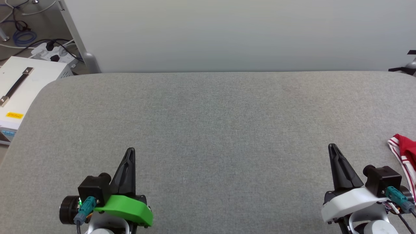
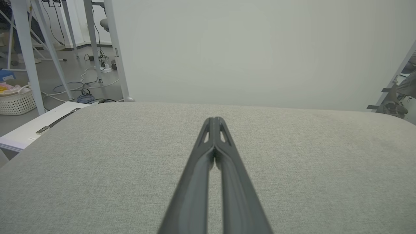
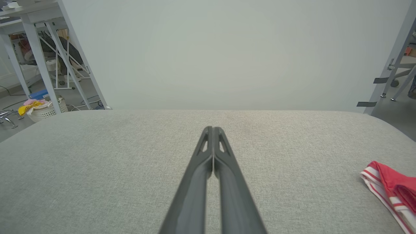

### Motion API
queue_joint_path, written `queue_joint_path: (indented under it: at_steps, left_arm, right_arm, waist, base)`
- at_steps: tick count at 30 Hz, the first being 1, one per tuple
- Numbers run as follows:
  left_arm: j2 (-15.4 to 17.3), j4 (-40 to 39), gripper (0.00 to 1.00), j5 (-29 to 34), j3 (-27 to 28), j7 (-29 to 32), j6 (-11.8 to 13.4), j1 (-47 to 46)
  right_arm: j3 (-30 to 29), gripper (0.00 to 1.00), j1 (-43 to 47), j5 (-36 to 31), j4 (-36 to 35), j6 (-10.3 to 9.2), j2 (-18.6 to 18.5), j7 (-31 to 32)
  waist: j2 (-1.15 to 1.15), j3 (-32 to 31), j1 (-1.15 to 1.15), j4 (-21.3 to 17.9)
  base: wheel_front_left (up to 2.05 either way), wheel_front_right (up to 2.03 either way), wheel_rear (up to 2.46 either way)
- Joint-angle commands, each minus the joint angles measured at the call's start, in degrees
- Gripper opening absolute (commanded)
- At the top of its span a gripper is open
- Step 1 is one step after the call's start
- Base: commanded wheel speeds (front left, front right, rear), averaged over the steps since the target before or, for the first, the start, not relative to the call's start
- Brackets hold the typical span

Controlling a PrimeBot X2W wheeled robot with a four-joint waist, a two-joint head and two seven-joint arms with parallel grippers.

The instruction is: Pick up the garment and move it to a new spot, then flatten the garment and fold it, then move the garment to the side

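Note:
The garment (image 1: 404, 156) is a red cloth with red-and-white striped trim, lying bunched at the right edge of the grey padded table (image 1: 208, 130); most of it runs off the picture. In the right wrist view the garment (image 3: 393, 188) lies low at the right. My right gripper (image 1: 332, 148) rests shut at the lower right, a short way left of the garment and apart from it, with its fingertips (image 3: 213, 130) pressed together. My left gripper (image 1: 130, 151) is shut at the lower left, far from the garment, holding nothing; its fingertips (image 2: 214, 121) are closed over bare table.
A pale wall panel (image 1: 227, 35) stands along the table's far edge. Off the left edge sit a white box with a handle (image 1: 22, 87), a power strip and cables (image 1: 52, 52). Metal frame legs (image 2: 32, 55) and a white basket (image 3: 45, 110) stand on the floor beyond.

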Motion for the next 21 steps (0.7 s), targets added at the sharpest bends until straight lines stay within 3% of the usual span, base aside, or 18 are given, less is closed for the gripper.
queue_joint_path:
  at_steps: [1, 21]
  left_arm:
    - [-0.3, -0.3, 0.00, 0.7, 0.1, 0.4, 0.5, -0.2]
    - [-0.5, -1.1, 0.00, 2.8, 0.5, 2.7, 1.7, -0.3]
  right_arm:
    - [-0.1, 0.00, 0.0, -0.5, -0.4, -0.01, 0.2, 0.4]
    - [-0.2, 0.00, 0.0, -2.6, -1.1, -0.02, 0.3, 2.4]
  waist:
    - [0.00, 0.0, 0.00, 0.0]
    - [0.00, -0.1, 0.00, -0.2]
  base:
    - [0.00, 0.00, 0.00]
    - [0.00, 0.00, 0.00]
